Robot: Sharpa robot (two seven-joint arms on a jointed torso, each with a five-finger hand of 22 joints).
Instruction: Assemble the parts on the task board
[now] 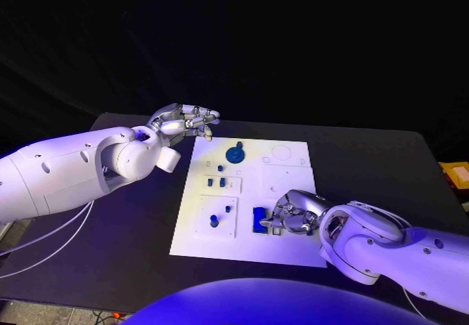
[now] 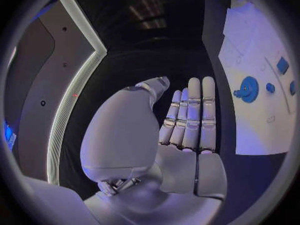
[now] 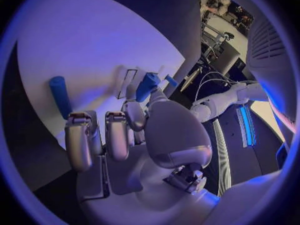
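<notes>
A: While the right hand hovers over the near end of the task board, its fingers curl round a blue part — pinched, I think, though the view is cramped.

B: And the left hand?

A: Off the board's far corner, fingers straight and apart, holding nothing. The blue gear sits nearby on the board.

B: The risk?

A: A loose pinch could tilt the part, so it jams or drops.
</notes>
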